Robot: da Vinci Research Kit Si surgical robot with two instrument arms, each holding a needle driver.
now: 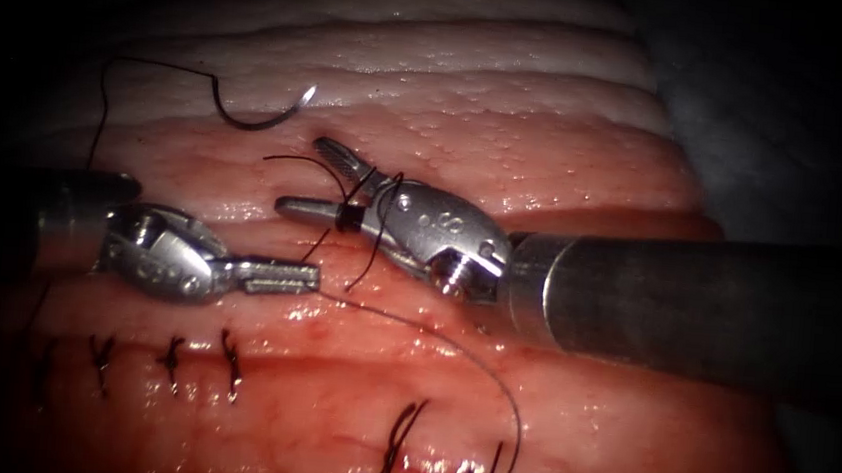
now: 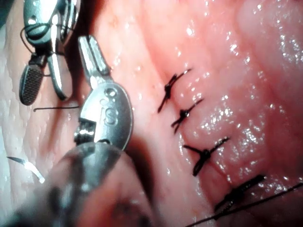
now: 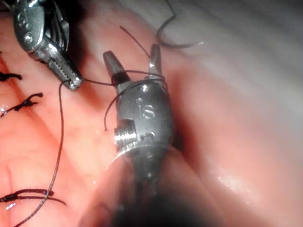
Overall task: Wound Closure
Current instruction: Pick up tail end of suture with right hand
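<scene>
Right tool (image 1: pixel 330 181): jaws apart, thread (image 1: pixel 372 225) wound in loops around them near the hinge, nothing clamped between them. The wraps sit as for a knot throw, by my reading.

Left tool (image 1: pixel 282 276): jaws together, clamped on the thread at the tips. From that grip the strand arcs right and toward the near side, down to the stitched cut (image 1: pixel 423 467); the right wrist view shows the same strand leaving the shut tips.

Needle (image 1: pixel 262 114): lies free on the pale far tissue (image 1: pixel 512 93), left of the right tool's tips, not in the tissue and held by neither tool. Its trailing thread runs left and down the far-left side. Parked well apart from the jaws, probably to keep its point out of the tying.

Finished stitches (image 1: pixel 171 357) cross the cut on the near side; red fluid (image 1: pixel 327 410) wets the tissue around them.
</scene>
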